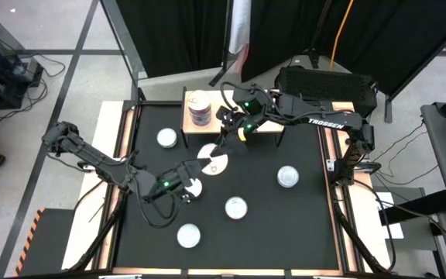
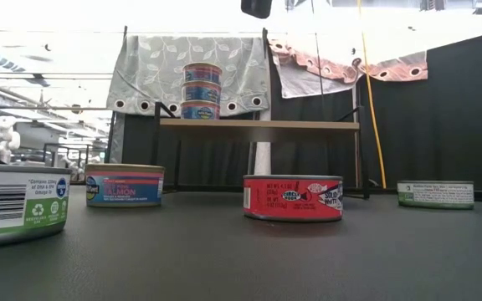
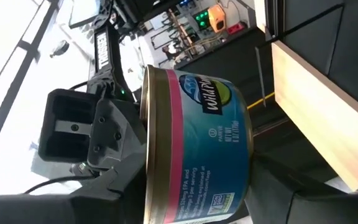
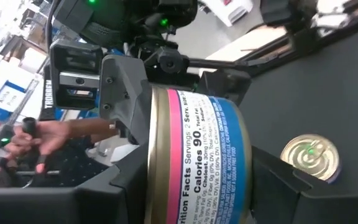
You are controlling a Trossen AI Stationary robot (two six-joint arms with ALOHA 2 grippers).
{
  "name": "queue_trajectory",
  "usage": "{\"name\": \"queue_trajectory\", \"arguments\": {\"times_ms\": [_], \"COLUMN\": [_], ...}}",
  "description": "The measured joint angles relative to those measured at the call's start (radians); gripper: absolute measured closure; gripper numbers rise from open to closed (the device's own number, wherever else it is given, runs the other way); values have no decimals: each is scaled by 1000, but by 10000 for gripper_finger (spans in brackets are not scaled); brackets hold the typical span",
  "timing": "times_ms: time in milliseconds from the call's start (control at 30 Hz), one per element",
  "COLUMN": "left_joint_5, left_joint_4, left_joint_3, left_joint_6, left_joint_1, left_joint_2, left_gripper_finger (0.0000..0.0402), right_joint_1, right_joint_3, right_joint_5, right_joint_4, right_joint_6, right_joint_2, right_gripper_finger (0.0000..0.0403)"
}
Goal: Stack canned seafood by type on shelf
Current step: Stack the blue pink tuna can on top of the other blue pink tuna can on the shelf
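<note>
Midair, clamped flat between the fingers of the right pincer [image 1: 220, 152]: one tin [image 1: 214, 161] of the canned seafood, a short, smooth metal cylinder with a gold rim, glossy blue paper label and pink band. Flanked on the opposite side by the left pincer [image 1: 200, 172], fingers either side of the same tin; cannot tell if pressing on it or apart from it. Just behind the right pincer, beyond its wrist: the shelf [image 2: 308, 125], a pale wood slab on thin dark legs. At the shelf's far-left end, away from both pincers: stack of three [image 2: 202, 90] blue-labelled tins, upright. Below both pincers: black matte table mat [image 1: 300, 225]. Scattered round the pincers, well apart, all lying flat with silvery ribbed lids up: loose tins [image 1: 167, 138], [image 1: 287, 177], [image 1: 236, 207], [image 1: 188, 234]. Partly hidden under the left pincer: another white lid [image 1: 193, 187]. Seen from table height: red-labelled tin [image 2: 293, 198] in front of the shelf. Off the table, past the left arm: a person's hand [image 4: 48, 140].
</note>
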Motion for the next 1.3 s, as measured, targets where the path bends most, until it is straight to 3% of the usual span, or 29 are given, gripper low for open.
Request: {"name": "queue_trajectory", "arguments": {"times_ms": [133,400,567,667,833,933,1067,1167,1300], "left_joint_5": [2,11,-27,-39,-32,22,167,298,455], "left_joint_4": [-2,0,49,87,112,121,134,110,-49], "left_joint_3": [0,-1,-1,-1,-1,-1,4,14,39], "left_joint_6": [-8,12,-16,-34,-34,-19,-15,-92,-222], "left_joint_1": [-10,-24,-17,-1,28,75,195,315,467], "left_joint_2": [0,1,1,-10,-86,-168,-280,-338,-361], "left_gripper_finger": [198,199,198,198,197,197,197,196,196], "right_joint_1": [-7,-25,-50,-64,-12,74,193,267,333], "right_joint_3": [0,2,1,1,-11,-68,-224,-381,-608], "right_joint_5": [54,56,85,230,667,761,853,915,940], "right_joint_4": [16,47,-14,-159,-358,-346,-217,-64,217], "right_joint_6": [-20,20,-19,-97,-195,-208,-226,-232,-220], "right_joint_2": [-11,-40,-100,-181,-316,-378,-433,-464,-472], "right_gripper_finger": [163,51,27,26,26,26,26,26,26]}}
